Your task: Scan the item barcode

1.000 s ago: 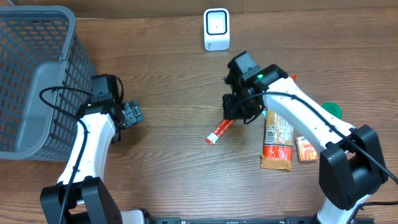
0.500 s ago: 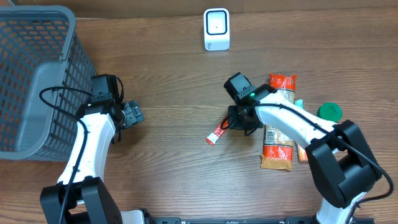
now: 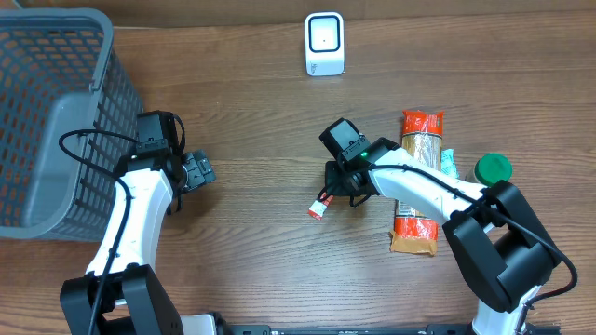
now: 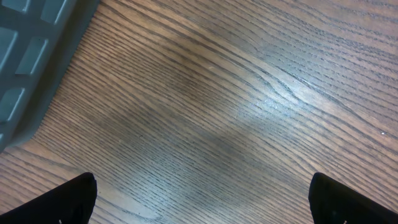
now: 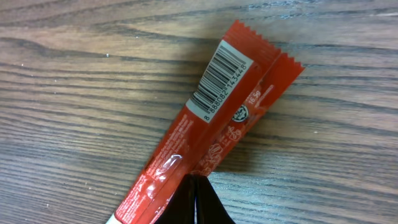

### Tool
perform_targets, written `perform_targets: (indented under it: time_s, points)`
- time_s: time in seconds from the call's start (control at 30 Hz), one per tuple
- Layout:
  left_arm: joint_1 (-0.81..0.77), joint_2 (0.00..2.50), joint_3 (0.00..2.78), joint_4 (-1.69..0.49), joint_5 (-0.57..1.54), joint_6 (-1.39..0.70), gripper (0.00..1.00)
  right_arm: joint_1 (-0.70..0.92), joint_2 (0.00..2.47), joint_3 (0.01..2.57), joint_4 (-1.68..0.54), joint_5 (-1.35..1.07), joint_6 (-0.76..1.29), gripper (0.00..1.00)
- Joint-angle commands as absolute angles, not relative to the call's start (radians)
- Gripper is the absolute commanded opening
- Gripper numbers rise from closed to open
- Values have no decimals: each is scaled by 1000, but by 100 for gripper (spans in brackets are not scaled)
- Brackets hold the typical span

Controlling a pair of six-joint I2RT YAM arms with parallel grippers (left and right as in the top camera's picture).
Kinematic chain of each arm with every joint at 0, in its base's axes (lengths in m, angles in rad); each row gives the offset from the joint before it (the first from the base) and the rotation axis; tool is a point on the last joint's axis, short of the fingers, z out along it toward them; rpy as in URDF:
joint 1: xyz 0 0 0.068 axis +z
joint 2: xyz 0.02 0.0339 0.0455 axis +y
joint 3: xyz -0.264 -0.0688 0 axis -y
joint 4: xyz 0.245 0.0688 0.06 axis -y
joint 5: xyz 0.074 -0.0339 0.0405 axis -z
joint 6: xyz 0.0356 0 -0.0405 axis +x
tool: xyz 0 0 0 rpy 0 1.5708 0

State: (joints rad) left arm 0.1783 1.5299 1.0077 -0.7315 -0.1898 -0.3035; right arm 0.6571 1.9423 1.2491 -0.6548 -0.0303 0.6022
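Note:
A red sachet lies flat on the wooden table, left of centre-right. In the right wrist view the sachet shows its white barcode label face up. My right gripper is shut, and its joined tips rest over the sachet's near edge; nothing shows between the fingers. The white scanner stands at the back of the table, well apart from the sachet. My left gripper hovers open beside the basket, with only bare wood between its fingers.
A grey mesh basket fills the left side. A long orange snack packet lies partly under my right arm, with a small teal item and a green lid beyond it.
My right gripper has closed fully and moved down-left onto the sachet, which has stayed in place. The left arm has not moved.

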Motion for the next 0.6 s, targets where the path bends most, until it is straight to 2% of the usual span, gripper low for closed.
perform_targets:
  time_s: [0.0, 0.33, 0.57]
  points:
    - [176, 1526, 1026, -728, -183, -295, 100, 662, 1944, 1242, -650, 15, 650, 4]
    - [176, 1526, 1026, -728, -183, -295, 100, 664, 1957, 1242, -607, 31, 686, 5]
    - [176, 1526, 1026, -728, -183, -295, 100, 664, 2018, 1242, -556, -96, 685, 9]
